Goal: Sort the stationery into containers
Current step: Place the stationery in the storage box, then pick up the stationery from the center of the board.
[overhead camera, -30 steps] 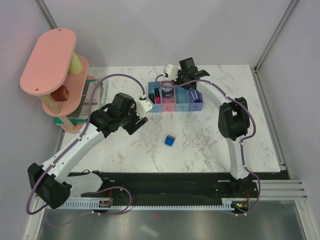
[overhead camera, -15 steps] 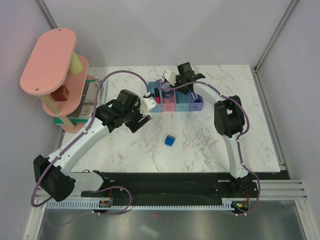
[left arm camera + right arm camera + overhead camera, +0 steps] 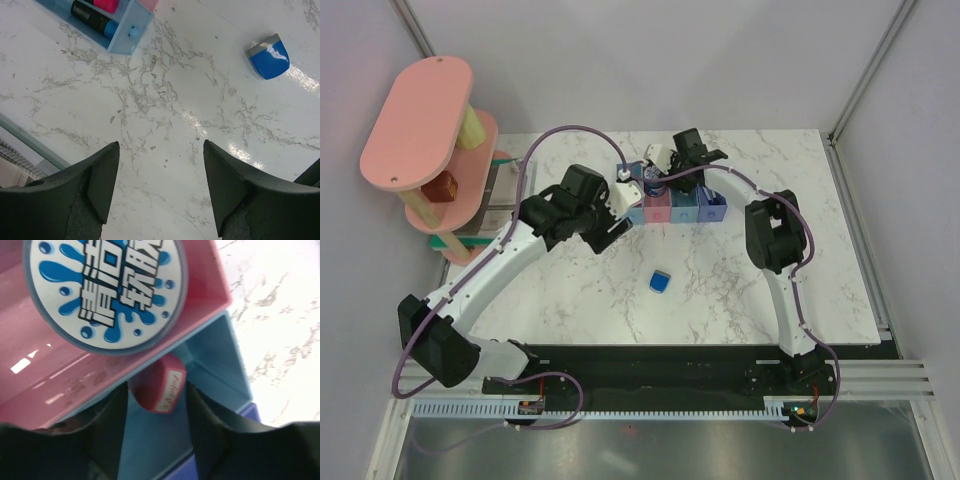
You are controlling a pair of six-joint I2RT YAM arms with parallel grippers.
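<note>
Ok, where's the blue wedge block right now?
In the top view the blue wedge block lies alone on the marble table, roughly mid-table, on the robot's side of the bin row. The left wrist view shows it upper right.

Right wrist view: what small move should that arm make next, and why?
Probably lift the right gripper straight up out of the light blue bin. The pink eraser already lies inside it, and the jaws look parted beside it rather than squeezing, so that job seems done. The blue wedge block lies unsorted on the table.
</note>
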